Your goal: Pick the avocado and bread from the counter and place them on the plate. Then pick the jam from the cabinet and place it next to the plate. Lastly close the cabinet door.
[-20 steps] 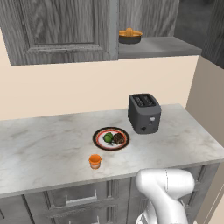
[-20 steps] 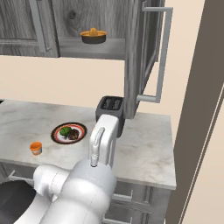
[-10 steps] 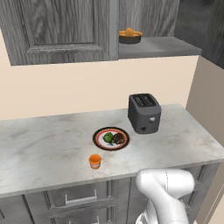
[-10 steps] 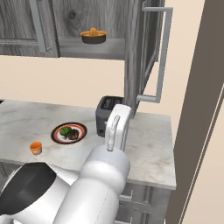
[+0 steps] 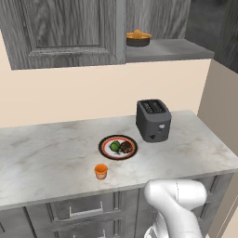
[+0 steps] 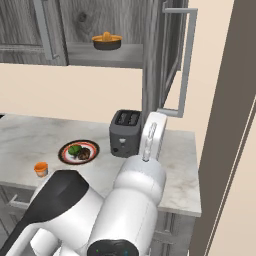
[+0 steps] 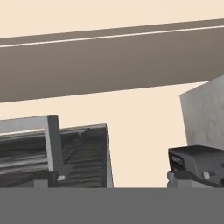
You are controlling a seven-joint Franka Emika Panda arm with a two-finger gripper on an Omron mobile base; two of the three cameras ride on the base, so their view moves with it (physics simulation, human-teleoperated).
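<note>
The plate (image 5: pixel 105 142) (image 6: pixel 65 149) lies mid-counter and carries the green avocado (image 5: pixel 114 147) (image 6: pixel 74 149) and the brown bread (image 5: pixel 126 148) (image 6: pixel 84 152). Just in front of it on the counter (image 5: pixel 46 158) stands the orange jam (image 5: pixel 101 171) (image 6: pixel 41 169). The cabinet door (image 6: pixel 168 50) stands open, edge-on, with its long handle (image 6: pixel 186 60) toward me; the hand view sees this cabinet door (image 7: pixel 85 153) at lower left. My arm's white end link (image 6: pixel 150 134) rises just right of the toaster, below the door. The fingertips show, spread apart, and nothing is held in front of the hand.
A dark toaster (image 5: pixel 153 120) (image 6: pixel 124 133) (image 7: pixel 197 168) stands right of the plate. On the open cabinet shelf (image 5: pixel 172 49) sits a dark bowl with orange contents (image 5: pixel 138 39) (image 6: pixel 107 41). A closed cabinet door (image 5: pixel 65 28) hangs at left. A tall wall panel (image 6: pixel 225 150) borders the counter's right end.
My arm's end link has swung right and upward, from in front of the toaster to just right of it, under the open door. The plate, jam and door have not moved.
</note>
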